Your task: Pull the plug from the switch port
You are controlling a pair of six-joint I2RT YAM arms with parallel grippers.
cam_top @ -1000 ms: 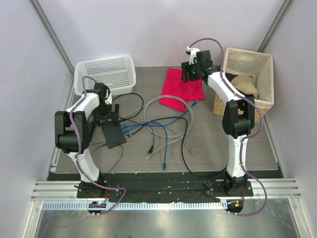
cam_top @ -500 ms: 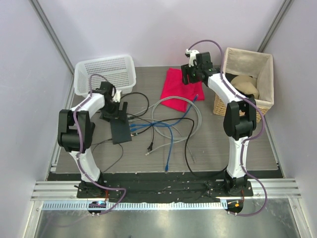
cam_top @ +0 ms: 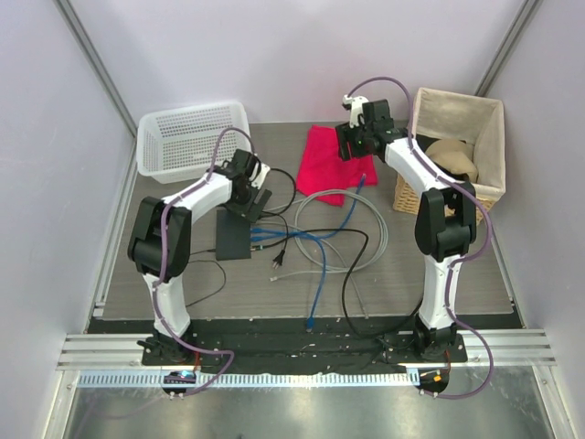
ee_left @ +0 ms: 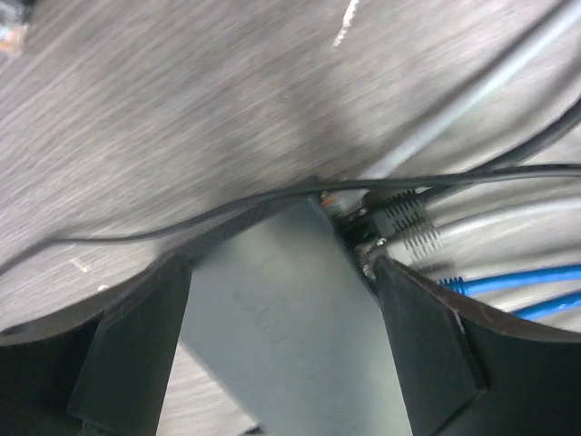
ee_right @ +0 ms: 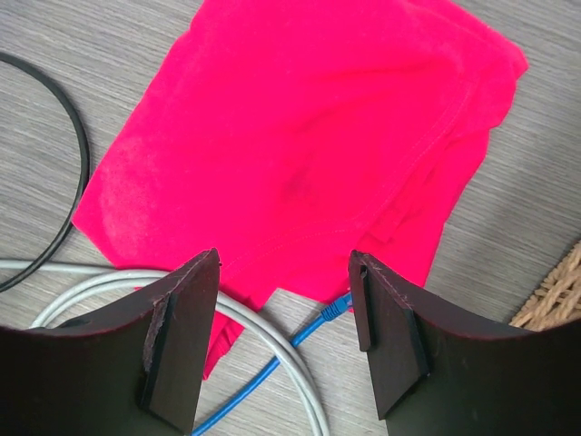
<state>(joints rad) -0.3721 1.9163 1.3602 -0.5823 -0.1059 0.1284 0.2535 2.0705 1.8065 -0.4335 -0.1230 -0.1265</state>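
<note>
White arms point(cam_top: 203, 190), black joints, trailing purple cables.

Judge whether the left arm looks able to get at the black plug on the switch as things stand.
Probably yes: the left gripper straddles the switch, and the black plug sits uncovered at its edge, just beside one finger.

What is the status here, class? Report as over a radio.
Left gripper straddling the switch, grip unconfirmed. Right gripper open, over the red cloth. Black plug at the switch's edge, not yet pulled. Cable tangle crowds the ports.
</note>
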